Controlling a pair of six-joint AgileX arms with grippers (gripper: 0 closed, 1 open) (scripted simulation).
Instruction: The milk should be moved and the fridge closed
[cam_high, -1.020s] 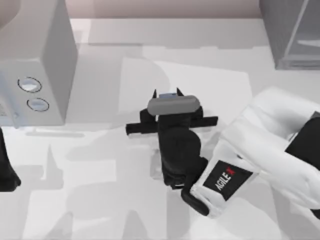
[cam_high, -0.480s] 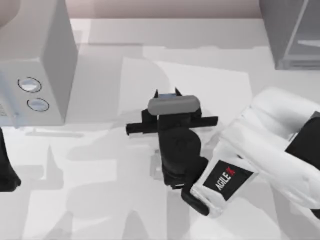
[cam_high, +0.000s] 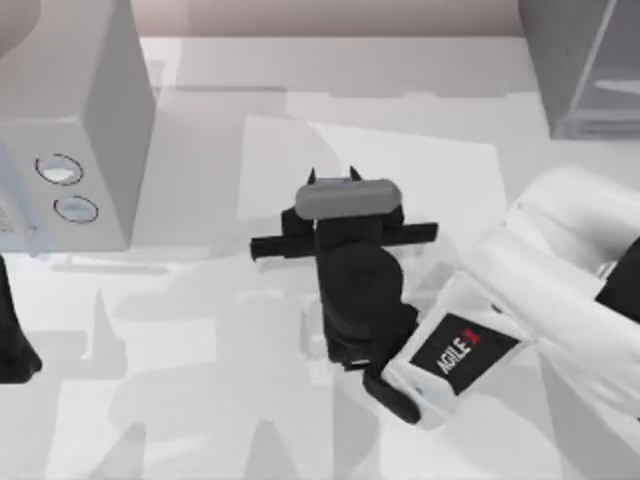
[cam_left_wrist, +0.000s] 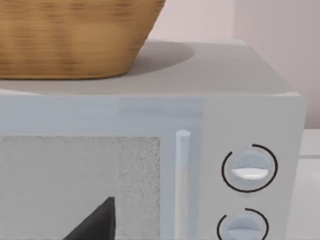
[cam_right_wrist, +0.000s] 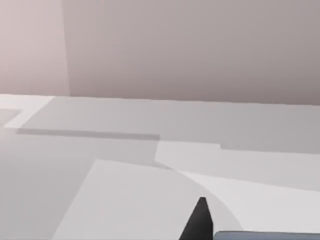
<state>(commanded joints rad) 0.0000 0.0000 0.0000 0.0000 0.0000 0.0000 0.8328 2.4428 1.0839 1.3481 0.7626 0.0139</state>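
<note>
My right gripper (cam_high: 333, 176) hangs over the middle of the table, pointing toward the far side. Its jaws are shut on the milk, which sits mostly beneath the black hand. In the right wrist view the milk's blue top (cam_right_wrist: 265, 235) shows as a strip beside one dark fingertip (cam_right_wrist: 200, 222). The fridge (cam_high: 585, 70), a dark grey cabinet with a pale frame, stands at the far right corner, well apart from the gripper. My left gripper (cam_high: 12, 345) is parked at the table's left edge.
A light grey box with two round dials (cam_high: 70, 120) stands at the far left, facing the left wrist camera (cam_left_wrist: 249, 167), with a wicker basket (cam_left_wrist: 75, 40) on top. Bare tabletop (cam_high: 400, 80) lies between the right gripper and the fridge.
My right gripper has shifted a little toward the far side of the table, the milk going with it. The left arm has not moved.
</note>
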